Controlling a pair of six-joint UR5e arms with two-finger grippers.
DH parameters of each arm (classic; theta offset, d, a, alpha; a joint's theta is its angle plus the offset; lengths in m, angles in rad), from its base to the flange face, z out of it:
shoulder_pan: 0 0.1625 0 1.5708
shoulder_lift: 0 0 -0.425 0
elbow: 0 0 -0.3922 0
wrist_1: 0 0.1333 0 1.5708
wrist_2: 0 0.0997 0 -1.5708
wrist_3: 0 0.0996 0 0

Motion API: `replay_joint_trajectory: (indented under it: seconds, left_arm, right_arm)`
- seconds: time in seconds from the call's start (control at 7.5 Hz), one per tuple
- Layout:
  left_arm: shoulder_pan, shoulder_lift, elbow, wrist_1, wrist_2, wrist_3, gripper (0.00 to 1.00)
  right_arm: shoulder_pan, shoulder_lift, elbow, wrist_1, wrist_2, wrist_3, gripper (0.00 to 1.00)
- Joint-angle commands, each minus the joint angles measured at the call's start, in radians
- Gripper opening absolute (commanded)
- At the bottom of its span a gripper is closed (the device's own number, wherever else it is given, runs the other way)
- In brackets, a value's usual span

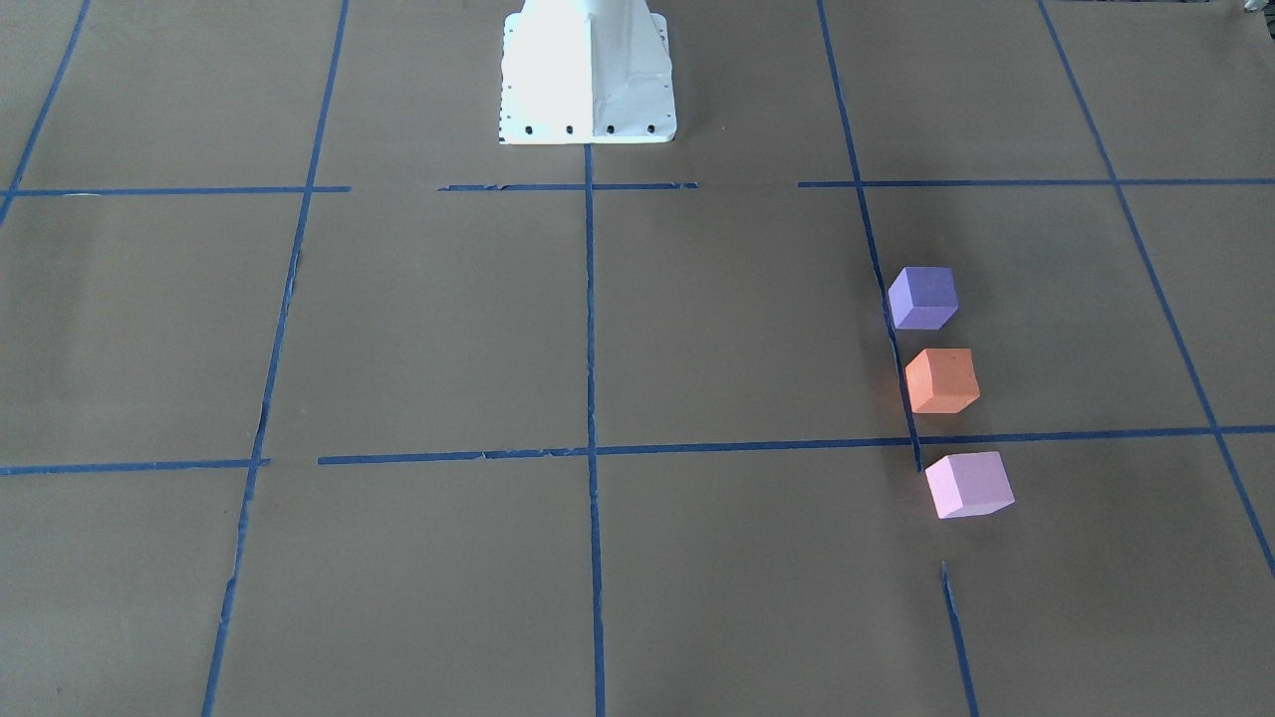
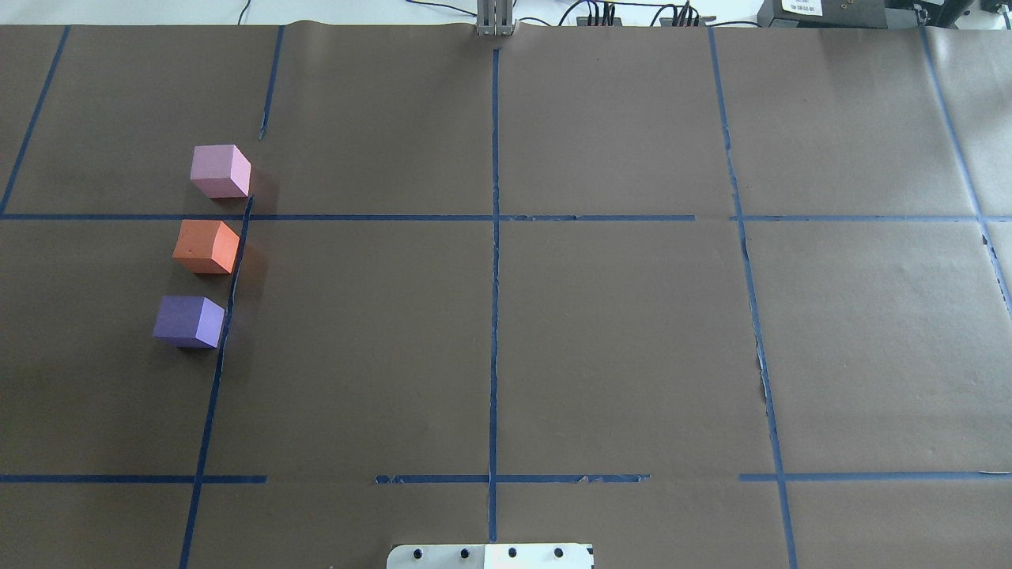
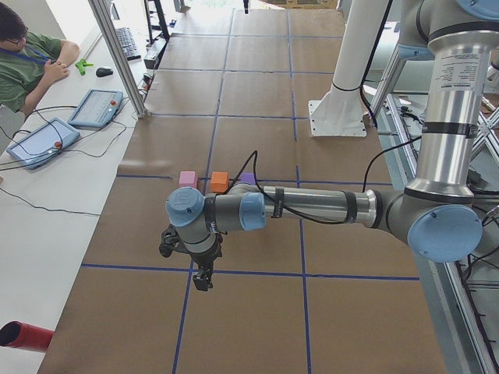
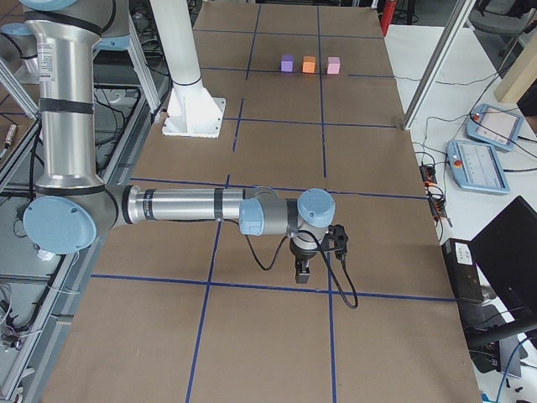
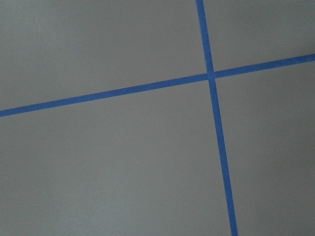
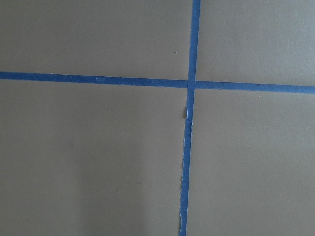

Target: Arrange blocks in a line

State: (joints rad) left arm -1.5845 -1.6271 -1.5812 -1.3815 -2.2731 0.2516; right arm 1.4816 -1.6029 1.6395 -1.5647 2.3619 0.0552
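Matte foam cubes, purple (image 1: 923, 298), orange (image 1: 941, 380), pink (image 1: 968, 485), aligned; left gripper (image 3: 203, 282), right gripper (image 4: 302, 273): opening indiscernible

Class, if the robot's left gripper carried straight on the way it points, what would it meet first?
The left gripper points down, so most likely the paper-covered table, near a blue tape crossing. Its wrist view shows nothing else beneath it.

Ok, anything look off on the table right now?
Nothing serious. The purple block, orange block and pink block stand in a row, apart, none tipped. The orange block looks slightly turned against the others. The blue tape is frayed and gapped in spots.
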Motion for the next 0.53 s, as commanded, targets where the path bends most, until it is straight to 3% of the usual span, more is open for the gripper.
replay_joint_trajectory:
  seconds: [0.0, 0.4]
  left_arm:
    - [0.001, 0.004, -0.005, 0.009, -0.046, -0.006, 1.00]
    - [0.003, 0.001, -0.002, -0.004, -0.051, -0.005, 1.00]
  right_arm:
    - [0.000, 0.000, -0.001, 0.000, -0.001, 0.000, 1.00]
    - [-0.001, 0.000, 0.000, 0.000, -0.001, 0.000, 1.00]
